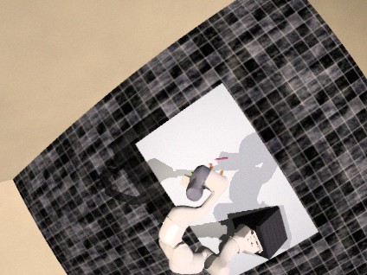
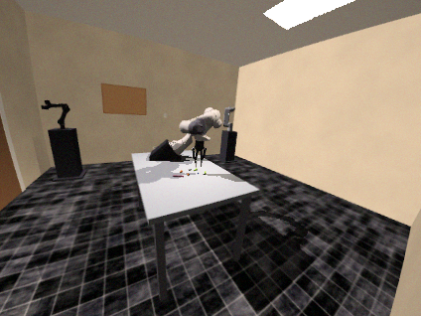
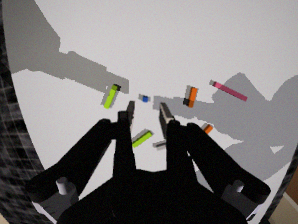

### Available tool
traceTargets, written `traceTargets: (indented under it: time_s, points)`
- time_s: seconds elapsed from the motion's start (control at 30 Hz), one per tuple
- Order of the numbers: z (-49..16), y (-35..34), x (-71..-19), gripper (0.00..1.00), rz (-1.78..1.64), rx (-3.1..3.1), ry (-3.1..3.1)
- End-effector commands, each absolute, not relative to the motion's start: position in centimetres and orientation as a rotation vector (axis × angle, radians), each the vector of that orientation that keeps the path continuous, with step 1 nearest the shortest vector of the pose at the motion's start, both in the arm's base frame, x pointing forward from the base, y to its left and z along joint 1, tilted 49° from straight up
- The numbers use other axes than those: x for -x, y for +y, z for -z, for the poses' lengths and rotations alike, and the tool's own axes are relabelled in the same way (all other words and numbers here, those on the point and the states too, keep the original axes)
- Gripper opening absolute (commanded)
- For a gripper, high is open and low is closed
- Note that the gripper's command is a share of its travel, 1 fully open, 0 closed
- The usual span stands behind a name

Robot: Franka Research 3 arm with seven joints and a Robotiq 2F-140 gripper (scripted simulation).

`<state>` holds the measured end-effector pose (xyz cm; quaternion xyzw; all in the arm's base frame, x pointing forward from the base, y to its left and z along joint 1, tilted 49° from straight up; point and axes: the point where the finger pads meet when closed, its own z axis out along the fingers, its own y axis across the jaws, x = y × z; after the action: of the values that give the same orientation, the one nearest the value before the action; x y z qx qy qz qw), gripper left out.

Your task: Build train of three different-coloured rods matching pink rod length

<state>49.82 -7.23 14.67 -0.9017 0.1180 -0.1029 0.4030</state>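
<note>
1. White tabletop (image 1: pixel 186 125) (image 2: pixel 199 199) (image 3: pixel 165 40) carries all 7 rods I can make out, over a dark tiled floor (image 1: pixel 303 78) (image 2: pixel 104 238).
2. Nearest on my wrist feed: gripper (image 2: pixel 198 165) (image 3: pixel 147 109), 2 fingers partly closed, a modest gap between them. I see it holding nothing.
3. Grey rod (image 3: pixel 160 145): low in the wrist view, its right end hidden by the gripper. Just beside it, apart, lies lime rod 1 (image 2: pixel 196 170) (image 3: pixel 142 139), slanted.
4. Orange rod 1 (image 1: pixel 222 173) (image 3: pixel 208 129): right of the gripper, partly covered by its linkage.
5. Blue rod (image 3: pixel 145 99): tiny, seen just past the fingertips, between their lines.
6. Lime rod 2 (image 3: pixel 111 97) lies left of blue; orange rod 2 (image 1: pixel 211 165) (image 3: pixel 193 97) lies right of it. Both well apart from it.
7. Pink rod (image 1: pixel 222 158) (image 2: pixel 178 176) (image 3: pixel 229 91): the reference length, longest of the 7, beyond orange rod 2 and touching no rod.
8. Train count: 0. Blue, grey and lime (1 + 3 + 5 = 9) would match pink, but lie separate and at differing angles.
9. Farthest, on my exterior feed: 2 dark pedestals (image 2: pixel 66 151) (image 2: pixel 228 145) bearing small arms, and 1 orange-brown panel (image 2: pixel 124 99) on the wall.
</note>
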Motion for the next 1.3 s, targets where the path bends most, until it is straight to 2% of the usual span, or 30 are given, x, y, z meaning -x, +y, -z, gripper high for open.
traceTargets:
  time_s: [0.0, 1.27]
  points:
    - [-14.85, -7.19, -49.81, 0.15, 0.237, 2.264, 0.34]
    - [-14.45, -6.74, -50.01, 0.15, 0.233, 2.263, 0.347]
